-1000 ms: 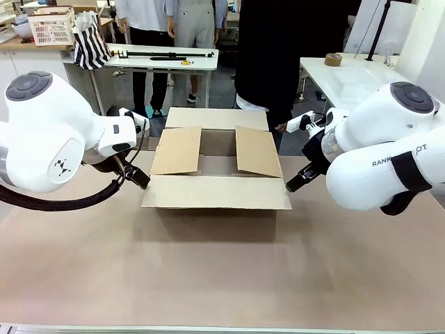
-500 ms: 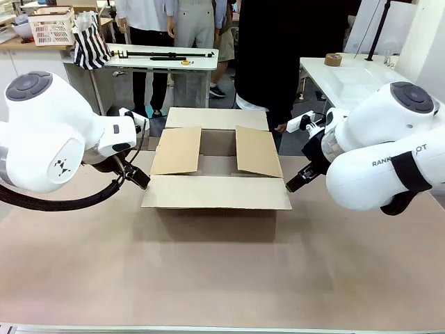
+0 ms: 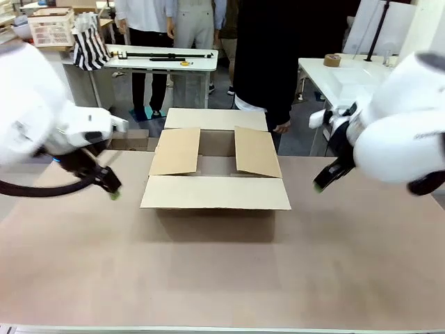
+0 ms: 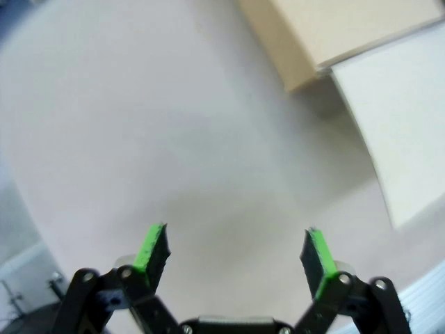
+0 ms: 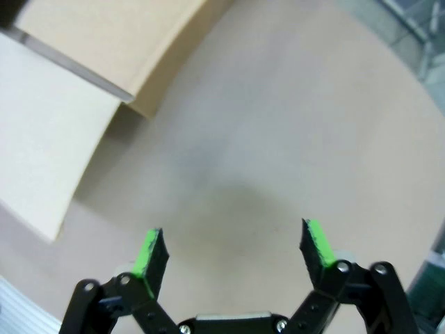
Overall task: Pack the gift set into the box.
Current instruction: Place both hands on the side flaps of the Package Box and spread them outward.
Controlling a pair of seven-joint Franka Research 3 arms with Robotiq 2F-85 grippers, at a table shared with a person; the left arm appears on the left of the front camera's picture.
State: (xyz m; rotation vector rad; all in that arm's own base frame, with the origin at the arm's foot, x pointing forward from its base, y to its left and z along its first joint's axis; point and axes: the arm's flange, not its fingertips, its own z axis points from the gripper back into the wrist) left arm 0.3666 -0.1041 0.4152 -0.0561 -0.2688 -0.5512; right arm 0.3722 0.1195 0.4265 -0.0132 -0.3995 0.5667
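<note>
over the table (image 3: 208,278), left fingers (image 4: 154,250) and right fingers (image 5: 151,254) gape empty.

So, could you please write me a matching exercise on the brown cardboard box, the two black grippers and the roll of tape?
1. brown corrugated cardboard box
2. left gripper
3. right gripper
4. brown roll of tape

A. on the white side table, far right
B. open, over the bare table, left of the box
C. mid-table, top flaps open
D. open, over the bare table, right of the box

Pairs: 1-C, 2-B, 3-D, 4-A.
</note>
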